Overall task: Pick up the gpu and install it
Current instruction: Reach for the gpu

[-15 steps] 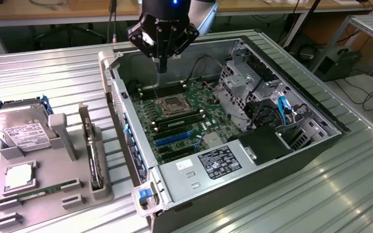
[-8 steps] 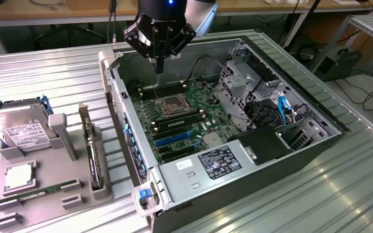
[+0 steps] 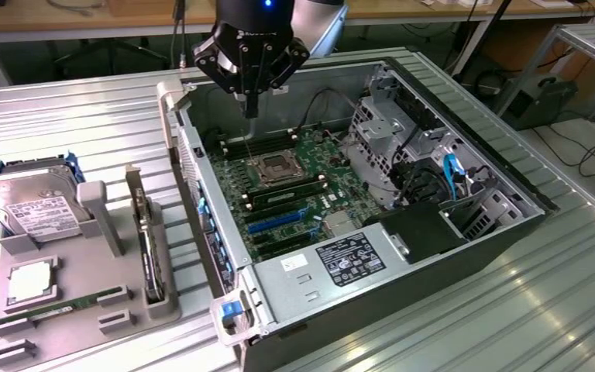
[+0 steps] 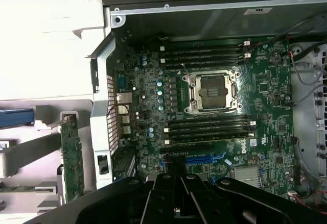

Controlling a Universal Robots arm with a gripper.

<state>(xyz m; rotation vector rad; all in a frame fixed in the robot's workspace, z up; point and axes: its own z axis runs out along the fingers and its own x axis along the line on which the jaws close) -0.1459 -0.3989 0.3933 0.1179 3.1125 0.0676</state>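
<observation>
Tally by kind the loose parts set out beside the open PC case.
Hard drive: 1
Processor chip: 1
RAM stick: 1
gpu: 1
Total: 4

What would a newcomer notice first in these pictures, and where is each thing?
An open computer case fills the middle, its green motherboard exposed. The gripper, shut and empty, hangs above the motherboard. The gpu stands on edge in a grey holder at the exterior view's left.
</observation>
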